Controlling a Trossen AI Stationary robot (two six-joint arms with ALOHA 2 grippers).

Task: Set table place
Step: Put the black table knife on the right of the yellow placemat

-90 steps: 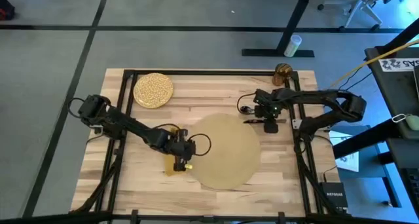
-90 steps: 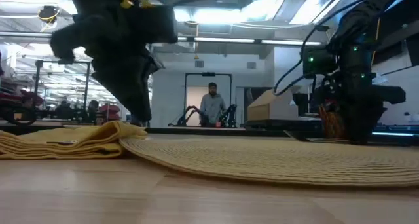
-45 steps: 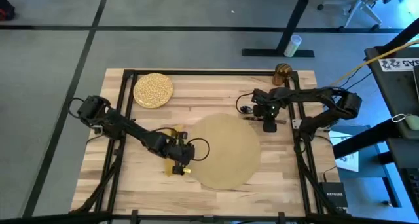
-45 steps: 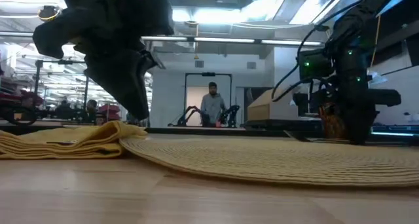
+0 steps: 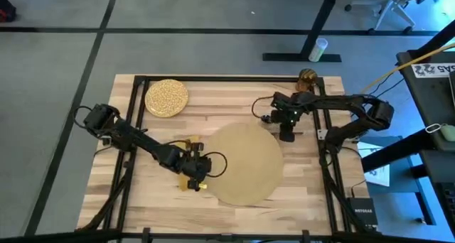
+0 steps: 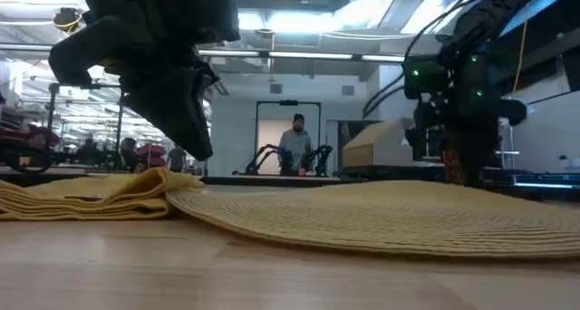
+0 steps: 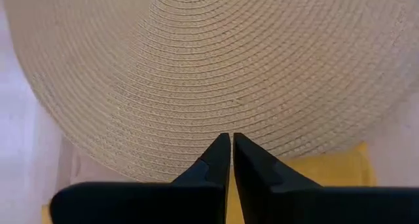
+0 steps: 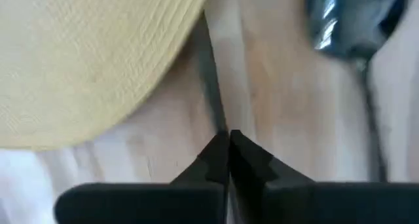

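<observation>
Both pincers sit closed at the placemat's (image 5: 245, 163) opposite edges.

Closed right gripper (image 8: 228, 140) on knife (image 8: 211, 86) beside placemat (image 8: 85, 60)

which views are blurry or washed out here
Right wrist view: soft and smeared, the spoon just a blurred glint beyond the right end effector. Low view: the near table and dark left arm are out of focus, with ceiling lights glaring behind. Left wrist view: crisp placemat weave, pale wood at the edges. High view: evenly lit.
</observation>
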